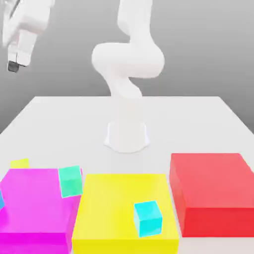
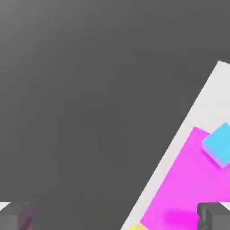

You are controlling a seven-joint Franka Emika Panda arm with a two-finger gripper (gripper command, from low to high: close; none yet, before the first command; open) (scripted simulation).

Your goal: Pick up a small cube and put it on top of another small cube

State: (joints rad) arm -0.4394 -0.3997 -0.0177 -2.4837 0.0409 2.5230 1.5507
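Cyan cube [image 1: 148,218] rides the yellow block [image 1: 124,208] at the table's [image 1: 74,119] near edge; teal-green cube [image 1: 70,181] leans on the magenta block [image 1: 34,203], lime-yellow cube [image 1: 20,163] behind; my claw [image 1: 13,65] hangs high, fingers apart.

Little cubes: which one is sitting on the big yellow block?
The cyan-blue cube. The teal-green cube rests on the magenta block, and the lime-yellow cube sits behind it.

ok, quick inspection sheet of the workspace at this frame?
Surface: white table, arm base at its middle.
Job's things: small lime-yellow cube on the table behind the magenta block; teal-green cube at the magenta block's edge beside the big yellow block.
Clutter: cyan cube on the yellow block; red block at the exterior view's right; a blue cube on the magenta block.
End effector: open, empty, high above the table.
Cables: nothing seen.
Surroundings: plain grey backdrop.
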